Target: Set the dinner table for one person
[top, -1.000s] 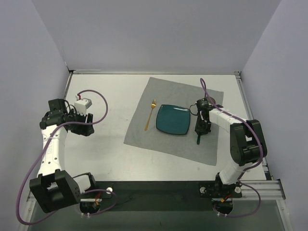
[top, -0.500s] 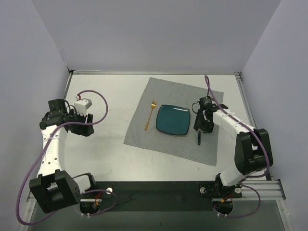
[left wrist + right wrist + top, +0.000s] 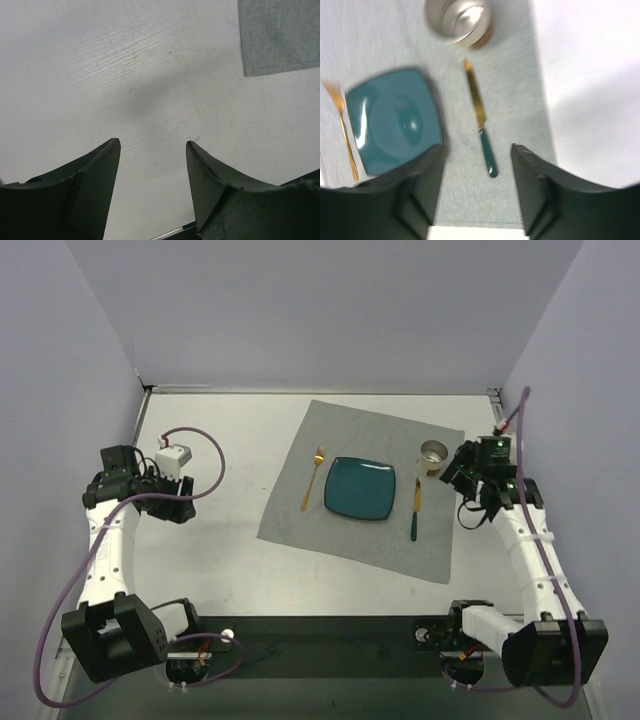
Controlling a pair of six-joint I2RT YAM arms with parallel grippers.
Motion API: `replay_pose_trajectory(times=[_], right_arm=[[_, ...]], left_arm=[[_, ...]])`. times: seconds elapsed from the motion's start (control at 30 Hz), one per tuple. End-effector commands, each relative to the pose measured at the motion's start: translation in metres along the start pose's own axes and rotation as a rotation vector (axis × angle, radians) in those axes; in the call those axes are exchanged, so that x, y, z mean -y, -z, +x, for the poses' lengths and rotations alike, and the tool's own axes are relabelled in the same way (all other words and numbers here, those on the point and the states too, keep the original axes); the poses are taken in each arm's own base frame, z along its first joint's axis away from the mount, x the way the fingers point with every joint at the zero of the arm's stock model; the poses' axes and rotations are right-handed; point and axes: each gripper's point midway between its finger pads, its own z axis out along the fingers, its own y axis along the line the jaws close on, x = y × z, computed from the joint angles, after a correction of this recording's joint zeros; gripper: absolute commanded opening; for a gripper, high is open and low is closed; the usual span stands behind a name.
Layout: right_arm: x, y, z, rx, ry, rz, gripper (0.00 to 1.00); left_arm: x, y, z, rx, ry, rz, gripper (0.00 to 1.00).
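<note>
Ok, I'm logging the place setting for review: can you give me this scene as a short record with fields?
surface: white table, grey placemat on it
plate: teal, square, mid-placemat
fork: gold, left of plate
knife: gold blade, green handle, right of plate
cup: upright, on placemat beyond knife
left fingers: open, empty, over bare table
right fingers: open, empty, apart from knife

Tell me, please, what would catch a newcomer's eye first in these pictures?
A teal plate sits centred on the grey placemat on the white table, a gold fork left of it and a green-handled knife right of it. A metal cup stands at the placemat's far right corner, with the right gripper open beside it.
</note>
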Motion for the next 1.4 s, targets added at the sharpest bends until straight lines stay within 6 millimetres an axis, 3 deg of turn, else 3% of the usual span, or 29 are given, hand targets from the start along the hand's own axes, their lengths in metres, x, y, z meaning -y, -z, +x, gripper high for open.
replay_pose_trajectory(times=[0.0, 0.03, 0.17, 0.37, 0.67, 1.37], right_arm=[[0.072, 0.016, -0.014, 0.084, -0.198, 0.157, 0.70], [0.085, 0.018, -0.014, 0.091, -0.258, 0.186, 0.99], [0.146, 0.035, -0.005, 0.168, -0.496, 0.389, 1.00], [0.176, 0.054, 0.006, 0.317, -0.623, 0.531, 1.00], [0.166, 0.040, 0.023, 0.224, -0.588, 0.477, 1.00], [0.162, 0.039, 0.021, 0.206, -0.522, 0.472, 1.00]], left_arm=[[0.005, 0.007, -0.004, 0.026, -0.035, 0.021, 0.66], [0.006, 0.007, -0.004, 0.027, -0.042, 0.026, 0.66], [0.008, 0.005, 0.002, 0.010, -0.042, 0.039, 0.66], [0.008, 0.005, 0.001, 0.008, -0.039, 0.040, 0.66], [0.009, 0.000, -0.006, 0.038, 0.013, 0.049, 0.66], [0.010, -0.002, 0.001, 0.020, 0.008, 0.052, 0.66]])
